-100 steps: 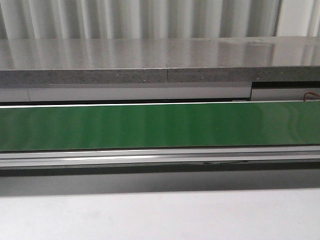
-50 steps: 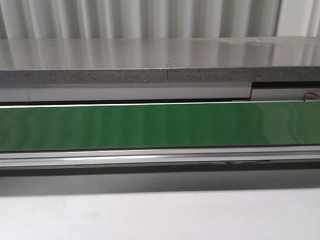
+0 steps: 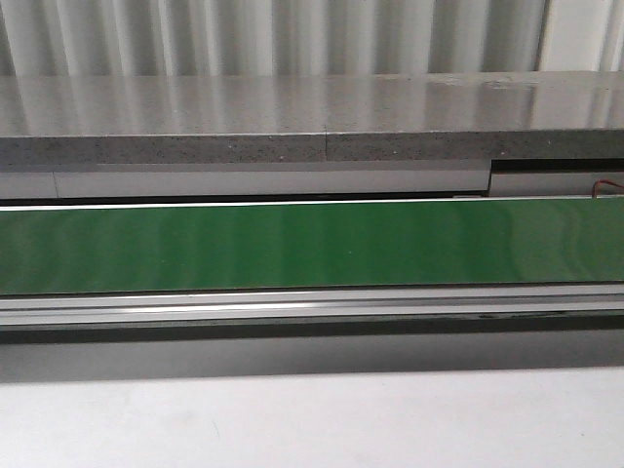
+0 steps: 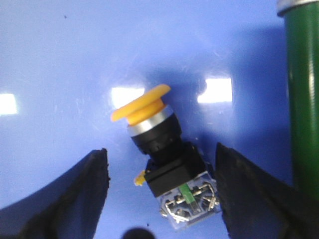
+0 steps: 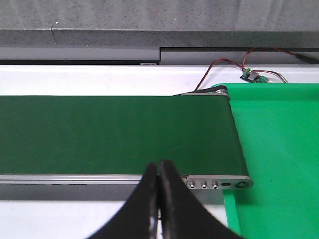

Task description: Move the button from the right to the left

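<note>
Your left gripper (image 4: 162, 191) stands spread around the button (image 4: 162, 162), right gripper (image 5: 159, 199) clenched empty; pinch its rigid, light block body, since the rounded cap would slip.

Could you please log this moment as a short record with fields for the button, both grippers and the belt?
button: button lying on its side on a blue surface, yellow cap away from the fingers
left gripper: left gripper open, fingers either side of the button, not touching it
right gripper: right gripper shut, empty, above the belt's near edge
belt: green belt bare in the front view
</note>
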